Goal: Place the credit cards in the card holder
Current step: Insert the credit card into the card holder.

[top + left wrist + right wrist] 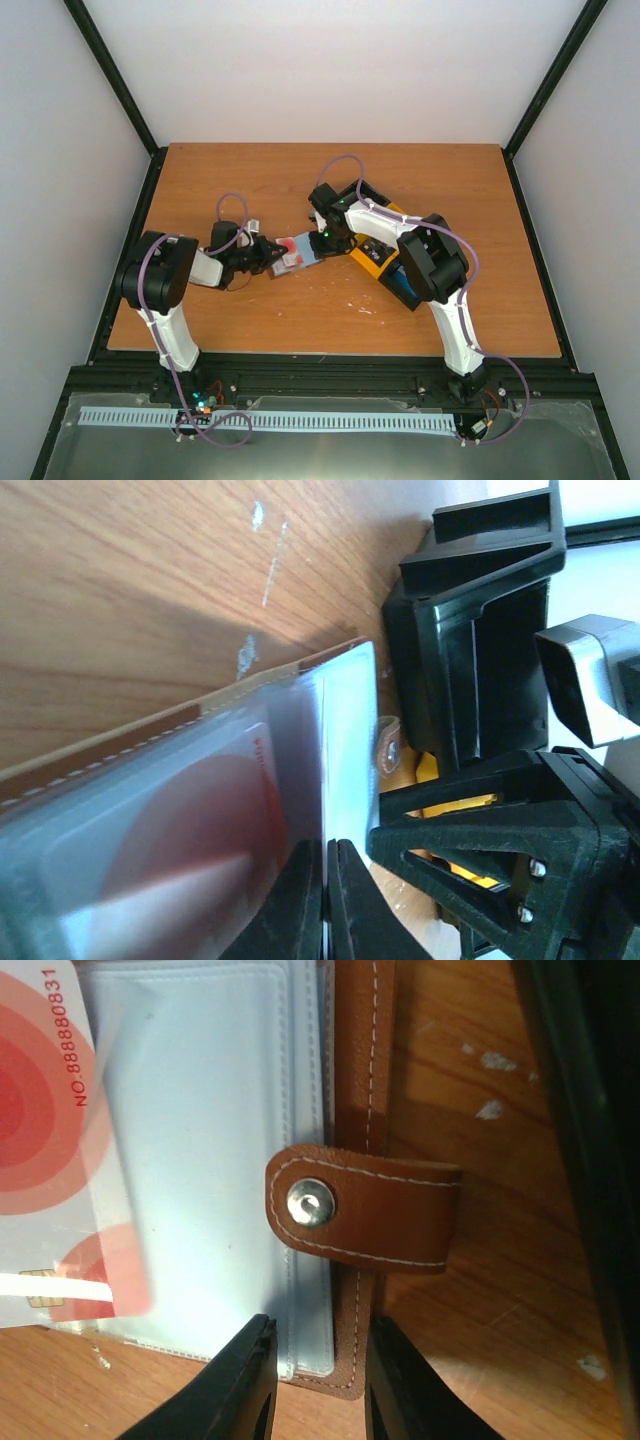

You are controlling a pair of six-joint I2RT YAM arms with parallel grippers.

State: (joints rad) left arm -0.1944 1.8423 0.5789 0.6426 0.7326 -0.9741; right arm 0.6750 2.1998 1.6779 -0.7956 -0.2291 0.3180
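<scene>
Left claw (325, 852) shut, pinching the open holder (362, 1050). Right claw (320, 1328) part open above the holder's edge, gripping nothing. Red-and-white card (45, 1130) overlaps the holder.

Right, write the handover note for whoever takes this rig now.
Left gripper: shut on a clear sleeve of the card holder, holding it spread.
Right gripper: open, jaws either side of the holder's brown edge, below the snap tab.
Cards: one red-and-white card lies at a sleeve; whether it is fully in is unclear. Other cards not clearly visible; a black and yellow case sits beside the holder.
Done: at most one card.
Left: seat it, load the rest.
</scene>
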